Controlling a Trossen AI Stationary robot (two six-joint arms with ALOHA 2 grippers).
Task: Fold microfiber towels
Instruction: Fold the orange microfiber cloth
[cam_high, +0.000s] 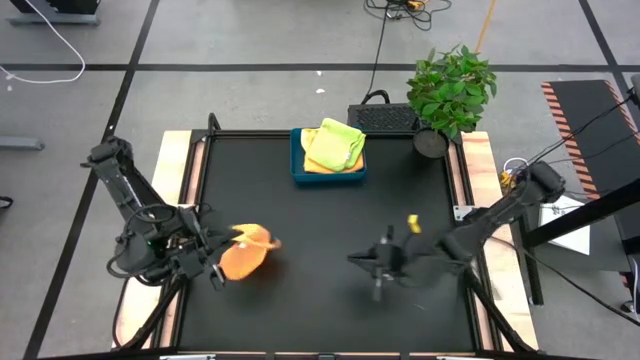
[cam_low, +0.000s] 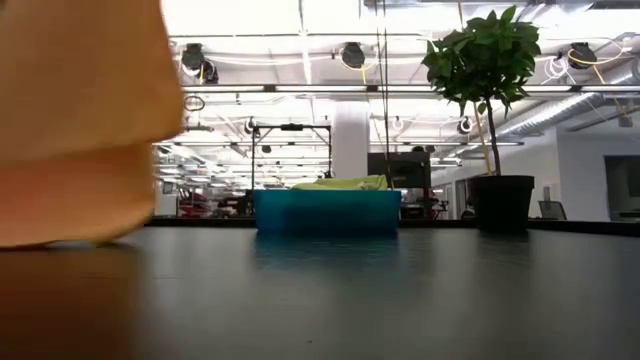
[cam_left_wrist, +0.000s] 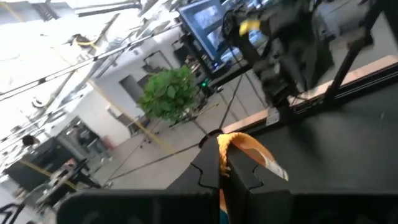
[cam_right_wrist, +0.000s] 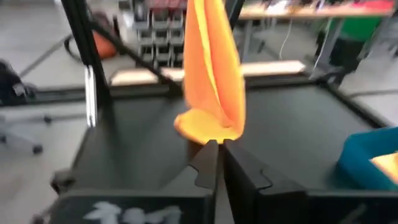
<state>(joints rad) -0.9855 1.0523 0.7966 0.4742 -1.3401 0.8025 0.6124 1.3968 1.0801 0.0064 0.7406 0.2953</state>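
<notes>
Orange towel: hanging from left hand, pinched shut on it.
Right hand: closed, empty.
Surface: black; blue tray at far edge.

I see an orange towel on the black table. Behind it, the tray is blue, holding lime green and yellow cloths. Beside the tray, the plant is leafy green in a black pot.

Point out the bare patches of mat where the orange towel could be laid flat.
Bare mat lies between the orange towel and the right pincer, and in front of the blue tray. The left edge, under the left pincer, is crowded.
</notes>
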